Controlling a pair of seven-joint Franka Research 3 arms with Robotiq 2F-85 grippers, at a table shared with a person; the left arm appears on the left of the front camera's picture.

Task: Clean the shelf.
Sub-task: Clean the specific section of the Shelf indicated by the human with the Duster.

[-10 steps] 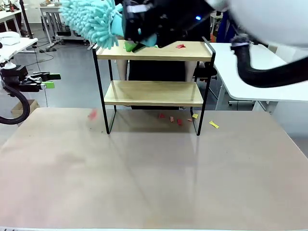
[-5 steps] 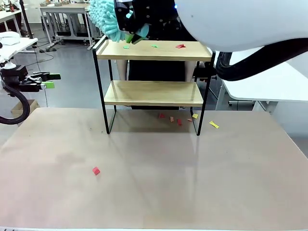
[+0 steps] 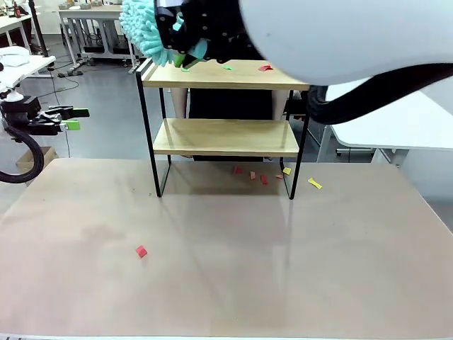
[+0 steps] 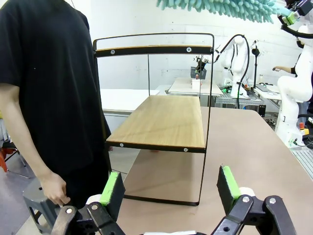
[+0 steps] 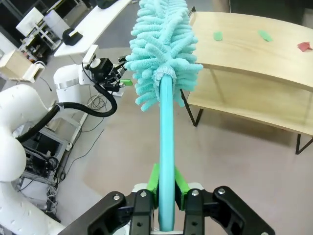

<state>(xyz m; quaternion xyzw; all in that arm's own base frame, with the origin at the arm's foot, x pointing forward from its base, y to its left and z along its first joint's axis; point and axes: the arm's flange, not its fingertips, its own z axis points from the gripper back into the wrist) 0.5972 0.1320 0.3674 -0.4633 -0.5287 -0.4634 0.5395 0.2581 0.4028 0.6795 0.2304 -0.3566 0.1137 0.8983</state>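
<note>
The shelf (image 3: 226, 75) stands at the far middle of the table, two wooden boards in a black frame. Its top board carries two green scraps (image 3: 186, 69) and a red scrap (image 3: 265, 68). My right gripper (image 3: 185, 49) hovers over the top board's left end, shut on the handle of a turquoise duster (image 3: 141, 28). In the right wrist view the gripper (image 5: 165, 196) clamps the handle and the duster head (image 5: 164, 49) hangs beyond the shelf's (image 5: 244, 46) end. My left gripper (image 3: 71, 119) stays off the table's left, open and holding nothing (image 4: 171, 188), facing the shelf's (image 4: 161, 122) end.
A red scrap (image 3: 141, 251) lies on the table at front left. Red scraps (image 3: 251, 174) and yellow scraps (image 3: 314, 183) lie under and beside the shelf's right leg. A person in black (image 4: 44, 88) stands behind the shelf. A white table (image 3: 396, 113) sits at right.
A red scrap that was falling beside the shelf's left end now lies on the table at front left. The right arm has shifted, and the duster head still hangs past the top board's left end.
</note>
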